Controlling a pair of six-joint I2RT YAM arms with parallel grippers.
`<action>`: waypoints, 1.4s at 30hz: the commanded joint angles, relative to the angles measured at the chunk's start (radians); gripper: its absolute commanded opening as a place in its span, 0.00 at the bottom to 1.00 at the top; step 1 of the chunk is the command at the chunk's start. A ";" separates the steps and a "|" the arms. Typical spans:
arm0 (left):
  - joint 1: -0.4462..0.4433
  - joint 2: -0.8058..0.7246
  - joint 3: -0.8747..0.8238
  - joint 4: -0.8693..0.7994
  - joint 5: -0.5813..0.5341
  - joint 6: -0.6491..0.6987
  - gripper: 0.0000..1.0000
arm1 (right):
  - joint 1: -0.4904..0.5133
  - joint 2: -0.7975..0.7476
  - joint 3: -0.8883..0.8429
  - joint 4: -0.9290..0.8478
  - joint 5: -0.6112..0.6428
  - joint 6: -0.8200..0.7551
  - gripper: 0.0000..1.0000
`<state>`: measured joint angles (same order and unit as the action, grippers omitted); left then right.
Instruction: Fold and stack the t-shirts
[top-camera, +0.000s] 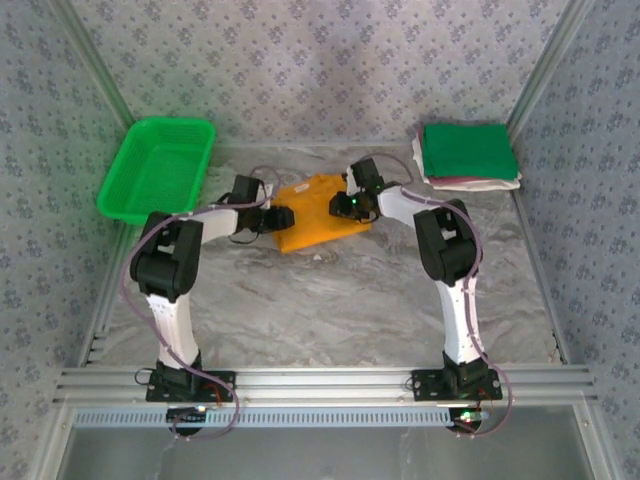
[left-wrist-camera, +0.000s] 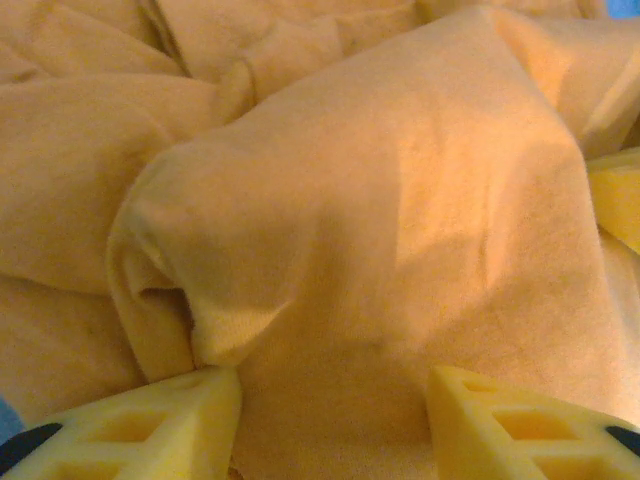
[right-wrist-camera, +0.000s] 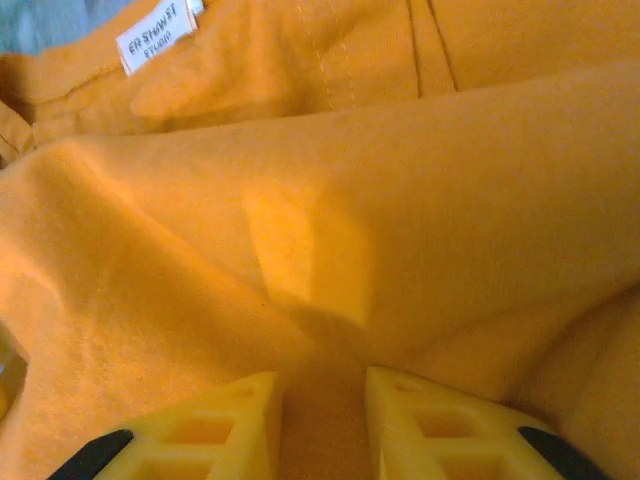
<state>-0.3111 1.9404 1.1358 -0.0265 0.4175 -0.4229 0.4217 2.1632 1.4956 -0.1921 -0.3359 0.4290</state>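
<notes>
The orange t-shirt (top-camera: 318, 212) lay bunched and only part folded. It was not yet on the stack of folded t-shirts (top-camera: 468, 152), which sat well off beyond my right gripper (right-wrist-camera: 322, 385). I judged that this one shirt was what remained. Its cloth lay directly under both my grippers. My right gripper was part open over a ridge of it. My left gripper (left-wrist-camera: 335, 385) straddled a thick bulge, but I could not tell whether it was pinching.

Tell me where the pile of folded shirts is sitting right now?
In the top view, the pile of folded shirts sits at the far right corner of the table, across from the green basket on the far left.
</notes>
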 joint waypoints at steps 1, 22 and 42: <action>-0.006 -0.105 -0.146 -0.033 -0.075 -0.014 0.51 | 0.062 -0.089 -0.208 -0.006 0.028 0.092 0.30; 0.060 -0.261 -0.024 -0.185 -0.138 0.194 0.60 | -0.006 -0.374 -0.318 0.021 0.096 0.009 0.46; 0.029 -0.107 0.001 -0.159 -0.072 0.203 0.50 | 0.011 -0.225 -0.249 0.045 0.019 0.015 0.43</action>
<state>-0.2802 1.8866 1.1622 -0.1905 0.3202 -0.2146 0.4263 1.9358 1.2228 -0.1410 -0.2970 0.4473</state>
